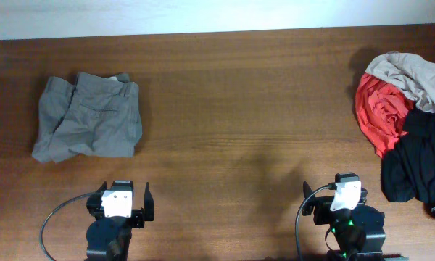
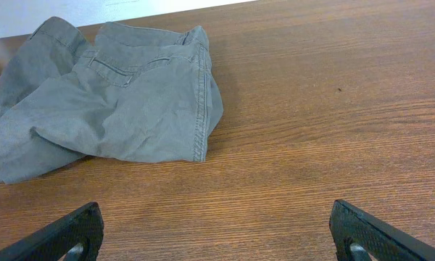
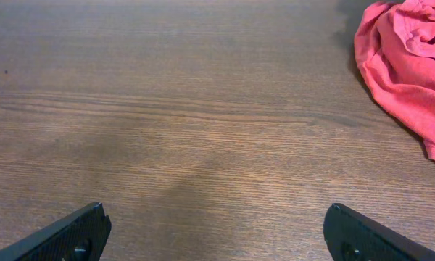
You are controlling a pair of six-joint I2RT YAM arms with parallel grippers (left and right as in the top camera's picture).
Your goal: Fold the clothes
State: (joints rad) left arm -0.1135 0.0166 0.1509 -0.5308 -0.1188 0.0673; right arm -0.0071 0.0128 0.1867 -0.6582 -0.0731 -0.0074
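Observation:
The clothes lie in two places. Grey trousers [image 1: 89,117] sit crumpled and roughly folded at the left of the wooden table [image 1: 239,94]; in the left wrist view the trousers [image 2: 123,101] lie ahead and to the left. A heap at the right edge holds a beige piece [image 1: 413,76], a red piece [image 1: 380,109] and a black piece [image 1: 415,159]. The right wrist view catches only the red piece [image 3: 409,65]. My left gripper [image 1: 125,196] [image 2: 214,217] and right gripper [image 1: 335,194] [image 3: 214,214] hover open and empty near the front edge, apart from all fabric.
Bare brown wood stretches between the trousers and the heap. A pale wall strip [image 1: 203,14] runs along the table's far edge. A black cable [image 1: 54,217] loops beside the left arm's base.

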